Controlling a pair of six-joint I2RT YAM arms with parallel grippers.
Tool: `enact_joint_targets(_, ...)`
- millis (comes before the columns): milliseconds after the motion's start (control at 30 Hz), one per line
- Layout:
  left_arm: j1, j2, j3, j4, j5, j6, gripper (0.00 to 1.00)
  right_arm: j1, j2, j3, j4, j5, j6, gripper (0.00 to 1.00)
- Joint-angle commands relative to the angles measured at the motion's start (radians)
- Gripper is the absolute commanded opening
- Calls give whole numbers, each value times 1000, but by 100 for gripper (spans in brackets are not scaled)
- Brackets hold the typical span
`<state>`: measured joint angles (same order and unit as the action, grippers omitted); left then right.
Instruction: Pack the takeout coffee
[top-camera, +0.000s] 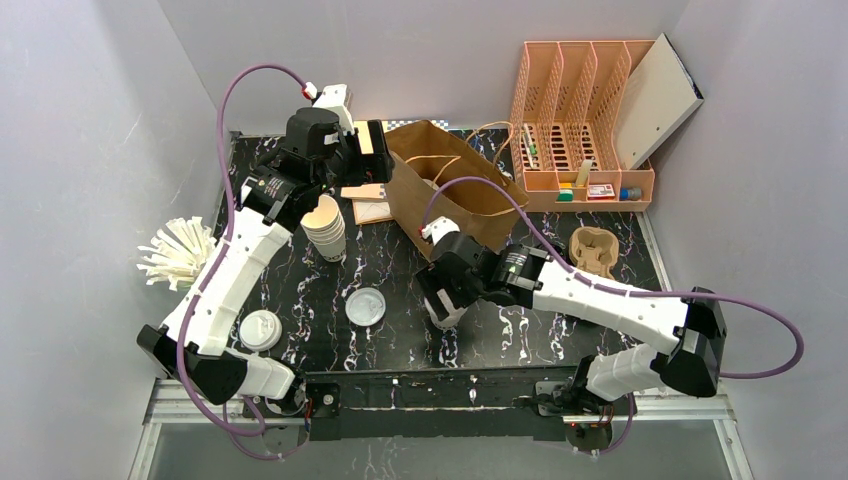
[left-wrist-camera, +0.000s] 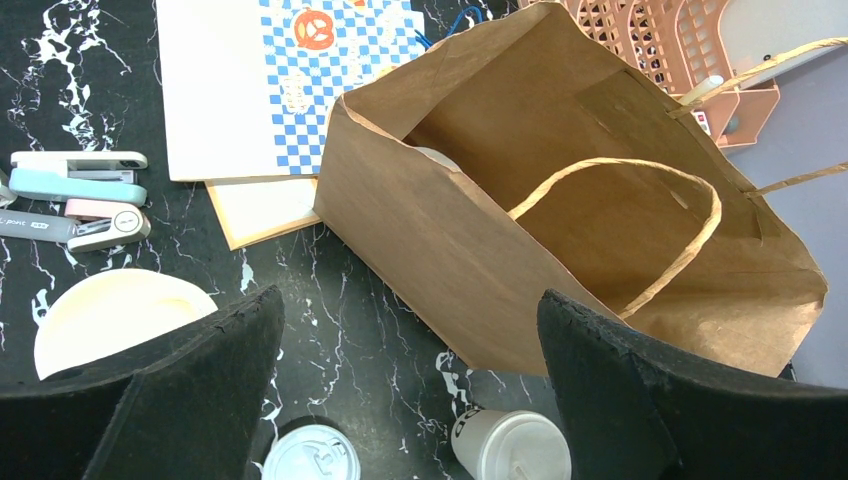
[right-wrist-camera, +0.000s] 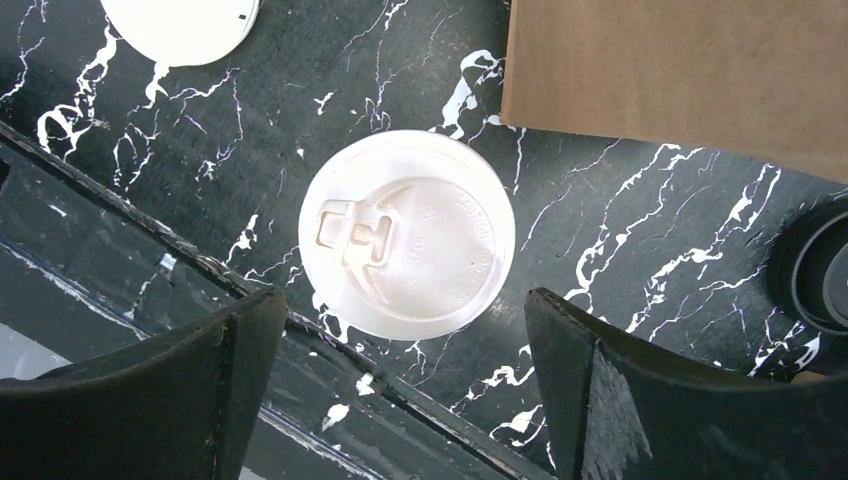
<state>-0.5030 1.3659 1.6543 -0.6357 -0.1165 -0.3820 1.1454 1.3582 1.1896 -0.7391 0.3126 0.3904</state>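
A takeout coffee (right-wrist-camera: 407, 235), a pale cup under a round white sip lid, stands on the black marble table near its front edge. My right gripper (right-wrist-camera: 400, 300) hangs open right above it, a finger on each side, touching nothing. The same cup (left-wrist-camera: 510, 445) shows low in the left wrist view. A low stack of white lids lies by the left arm's base. My left gripper (left-wrist-camera: 408, 298) is open and empty, high beside the open brown paper bag (left-wrist-camera: 560, 230). Inside the bag a pale round edge (left-wrist-camera: 435, 158) shows; what it is I cannot tell.
A loose pale lid (top-camera: 366, 305) lies left of the right gripper. Lidless cream cups (top-camera: 325, 228) are stacked left of the bag. A black lid (right-wrist-camera: 815, 280), a pulp cup carrier (top-camera: 592, 250), an orange organizer (top-camera: 580, 110), staplers (left-wrist-camera: 80, 195) and papers (left-wrist-camera: 240, 90) stand around.
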Motion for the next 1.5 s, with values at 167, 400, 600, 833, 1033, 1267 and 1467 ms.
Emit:
enact_joint_targets(167, 1, -10, 31, 6, -18, 9, 95, -34, 25, 74, -9, -51, -134, 98)
enact_joint_targets(400, 1, -7, 35, 6, -16, 9, 95, -105, 49, 67, 22, -174, -203, 98)
enact_joint_targets(600, 1, -4, 38, 5, -12, 8, 95, -130, 59, 65, 44, -250, -278, 98)
enact_joint_targets(833, 1, -4, 38, 5, -14, 2, 95, -150, 96, 86, 46, -349, -303, 98)
enact_joint_targets(1033, 1, -11, 28, 6, -17, -1, 95, -156, 114, 89, 38, -372, -317, 98)
enact_joint_targets(1267, 1, -14, 27, 6, -18, -1, 95, -157, 116, 82, 27, -398, -320, 98)
enact_joint_targets(1467, 1, -9, 30, 6, -19, 3, 95, -156, 125, 81, -4, -350, -329, 96)
